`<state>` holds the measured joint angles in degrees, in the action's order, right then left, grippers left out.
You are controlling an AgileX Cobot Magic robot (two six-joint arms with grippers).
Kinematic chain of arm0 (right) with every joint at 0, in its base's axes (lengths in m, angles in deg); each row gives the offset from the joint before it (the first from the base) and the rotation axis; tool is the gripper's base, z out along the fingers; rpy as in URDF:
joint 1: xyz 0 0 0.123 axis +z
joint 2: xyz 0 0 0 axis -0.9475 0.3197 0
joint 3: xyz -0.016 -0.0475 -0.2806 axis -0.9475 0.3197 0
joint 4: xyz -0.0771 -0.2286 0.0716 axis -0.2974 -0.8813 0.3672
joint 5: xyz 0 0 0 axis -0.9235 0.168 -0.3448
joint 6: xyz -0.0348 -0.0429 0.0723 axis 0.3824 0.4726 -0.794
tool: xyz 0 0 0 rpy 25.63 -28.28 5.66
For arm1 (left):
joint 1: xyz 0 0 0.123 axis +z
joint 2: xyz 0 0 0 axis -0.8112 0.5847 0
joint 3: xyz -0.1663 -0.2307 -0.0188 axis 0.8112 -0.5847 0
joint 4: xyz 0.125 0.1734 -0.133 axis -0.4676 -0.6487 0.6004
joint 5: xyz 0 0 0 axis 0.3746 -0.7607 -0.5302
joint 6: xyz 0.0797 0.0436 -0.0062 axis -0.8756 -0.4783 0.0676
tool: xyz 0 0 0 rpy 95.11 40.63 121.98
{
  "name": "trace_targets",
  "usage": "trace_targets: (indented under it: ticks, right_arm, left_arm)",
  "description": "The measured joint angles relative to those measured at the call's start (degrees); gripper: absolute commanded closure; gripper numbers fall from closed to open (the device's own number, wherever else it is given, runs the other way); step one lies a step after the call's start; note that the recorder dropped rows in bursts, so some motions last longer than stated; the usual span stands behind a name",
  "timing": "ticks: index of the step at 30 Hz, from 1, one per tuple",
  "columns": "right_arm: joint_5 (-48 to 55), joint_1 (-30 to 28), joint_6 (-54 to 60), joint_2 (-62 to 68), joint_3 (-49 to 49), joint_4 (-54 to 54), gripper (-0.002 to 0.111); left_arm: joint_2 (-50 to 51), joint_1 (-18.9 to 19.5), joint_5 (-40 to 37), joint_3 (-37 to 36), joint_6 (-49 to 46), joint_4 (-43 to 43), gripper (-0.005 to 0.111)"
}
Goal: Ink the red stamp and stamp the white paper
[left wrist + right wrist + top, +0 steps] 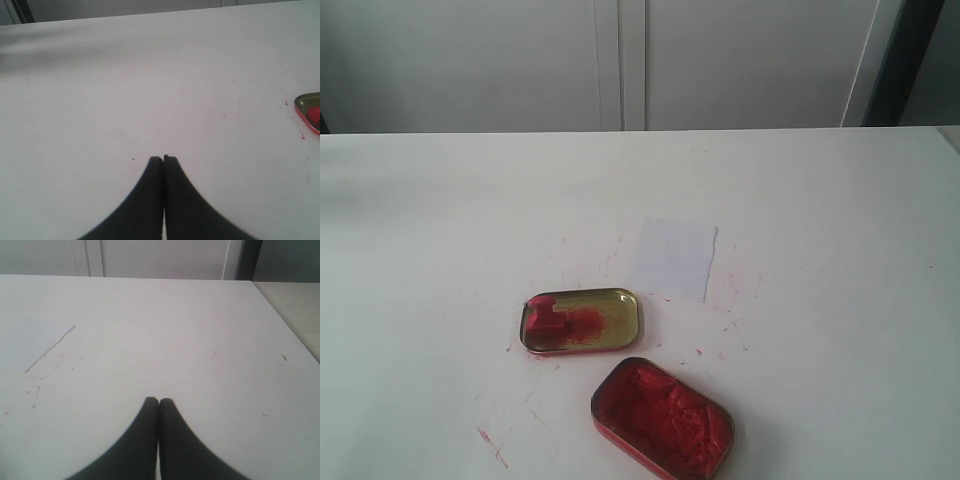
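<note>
Left of centre on the table [440, 220], the stamp [546, 318] sits inside the gold lid [618, 322], at its 9 o'clock end. From that lid the ink tin [598, 412] lies at 5 o'clock and the paper [672, 258] at 1 o'clock. Your left gripper [163, 159] and right gripper [159, 401] are both clenched on nothing. The left wrist camera catches the lid's edge and the stamp, while the right sees only paper. So the left arm looks nearer; open it before you reach. I cannot tell which way the handle points.
</note>
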<state>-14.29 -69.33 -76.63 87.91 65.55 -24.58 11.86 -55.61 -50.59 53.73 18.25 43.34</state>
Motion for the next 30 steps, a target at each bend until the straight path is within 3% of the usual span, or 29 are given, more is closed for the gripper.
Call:
trace_targets:
  ticks: [9, 30]
  right_arm:
    - [0.0, 0.0, 0.0, 0.0, 0.0, 0.0, 0.108]
    - [0.0, 0.0, 0.0, 0.0, 0.0, 0.0, 0.108]
  left_arm:
    - [0.0, 0.0, 0.5, 0.0, 0.0, 0.0, 0.107]
    - [0.0, 0.0, 15.9, 0.0, 0.0, 0.0, 0.107]
